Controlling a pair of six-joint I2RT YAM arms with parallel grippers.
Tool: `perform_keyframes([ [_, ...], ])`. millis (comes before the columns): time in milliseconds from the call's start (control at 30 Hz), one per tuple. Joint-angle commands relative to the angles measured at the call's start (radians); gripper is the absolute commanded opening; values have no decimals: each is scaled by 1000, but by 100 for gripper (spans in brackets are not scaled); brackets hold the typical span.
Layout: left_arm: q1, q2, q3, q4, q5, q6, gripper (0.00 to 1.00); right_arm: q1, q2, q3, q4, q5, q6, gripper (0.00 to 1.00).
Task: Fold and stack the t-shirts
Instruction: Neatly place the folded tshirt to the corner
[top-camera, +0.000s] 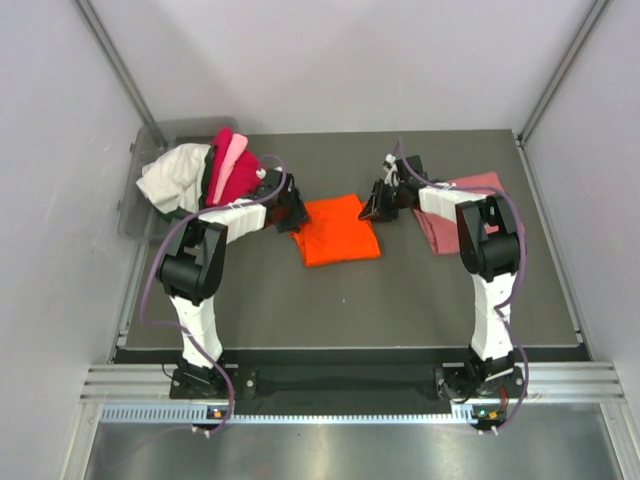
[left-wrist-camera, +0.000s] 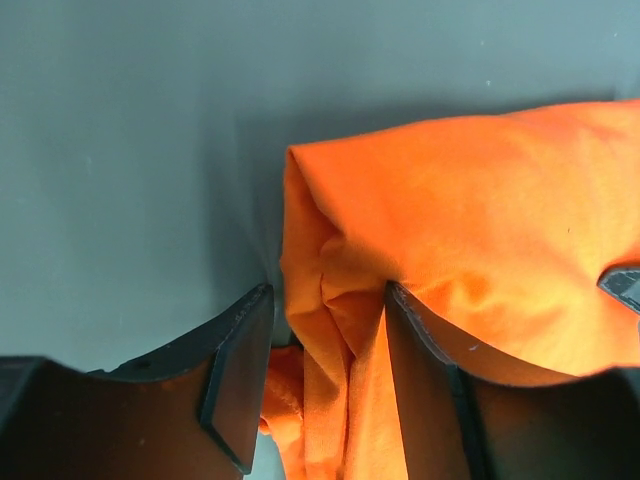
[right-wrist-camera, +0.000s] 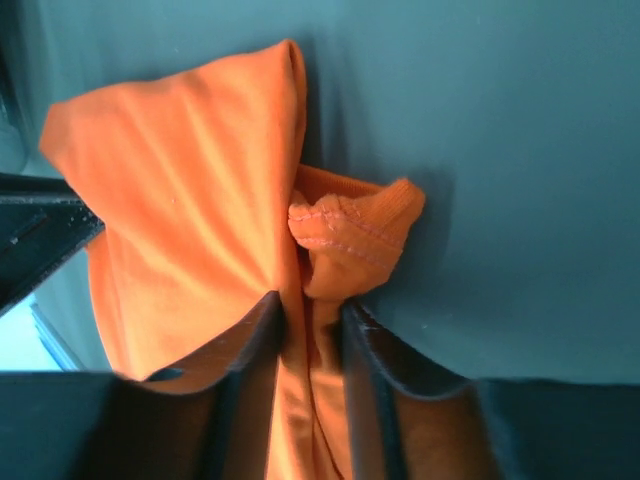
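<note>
- Orange t-shirt (top-camera: 340, 232): folded, flat at the middle of the table (top-camera: 400, 300).
- Left gripper (left-wrist-camera: 328, 300): at the shirt's far left corner, jaws half-wide about a fold; whether clamped, cannot tell.
- Right gripper (right-wrist-camera: 312, 305): at the far right corner, jaws narrow, closing about orange cloth.
- Salmon-pink t-shirt (top-camera: 478, 184): flat, partly under the right arm.
- Heap of t-shirts (top-camera: 200, 178): in the grey bin (top-camera: 135, 215), far left.

I am holding both arms low at the orange t-shirt (top-camera: 340, 232), left gripper (left-wrist-camera: 328, 292) straddling its edge, jaws apart, right gripper (right-wrist-camera: 311, 302) closing about its hem.

Right arm (top-camera: 478, 240) hides part of the salmon-pink shirt (top-camera: 476, 183); wrist views crop the orange shirt (left-wrist-camera: 480, 220).
</note>
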Motion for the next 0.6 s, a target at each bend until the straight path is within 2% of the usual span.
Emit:
perform_keyframes([
  [0,4,-20,-26,-5,-17,-2,54,4,15,28,20,-1,-12,24],
  [67,2,-8,-16,-7,-15,1,50,4,12,27,28,-4,-14,18],
  [133,4,10,-2,-8,-3,-5,41,4,9,17,39,-6,-10,17],
  [233,4,38,0,33,34,-45,34,4,4,13,45,-9,-10,8],
  [267,4,47,-7,47,58,-65,30,4,3,11,48,-13,-10,1],
  [400,-1,44,-20,84,63,-90,10,5,-16,-1,60,-18,-15,0],
  [433,-1,37,-25,89,63,-90,0,4,-31,-6,62,-18,-18,0],
  [567,-2,-32,-68,102,61,-81,0,4,-88,-35,54,-4,-33,0],
])
